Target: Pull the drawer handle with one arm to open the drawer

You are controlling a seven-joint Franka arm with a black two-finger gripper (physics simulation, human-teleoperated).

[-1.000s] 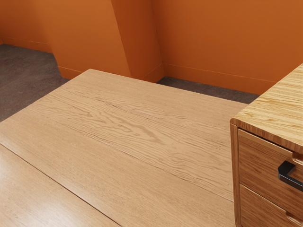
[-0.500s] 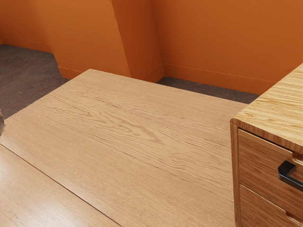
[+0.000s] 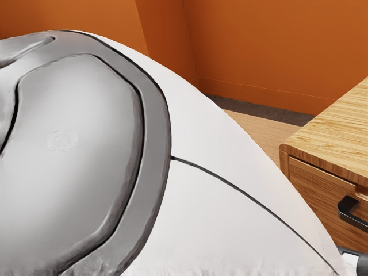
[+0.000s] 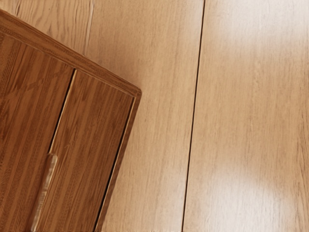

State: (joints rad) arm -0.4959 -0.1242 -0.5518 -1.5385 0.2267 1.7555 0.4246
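Note:
A wooden drawer cabinet (image 3: 336, 135) stands at the exterior view's right. Its top drawer front (image 3: 316, 192) carries a black handle (image 3: 349, 211) and sits level with the cabinet's frame. A big white and grey link of my arm (image 3: 115, 172) looms close to the camera and hides most of the table. A small white and black piece of the arm (image 3: 353, 257) pokes out at the lower edge, just below the handle. In the wrist view the cabinet (image 4: 29, 96) shows under my hand, with narrow seams between panels and a pale notch in the edge of one of them.
The light wooden table (image 4: 241, 121) runs beside the cabinet, with a thin seam between its boards. Orange walls (image 3: 270, 40) and a strip of grey floor (image 3: 259, 109) lie behind the table.
My arm has swung in from the exterior view's left and now covers most of that view. The cabinet and its drawer look unchanged.

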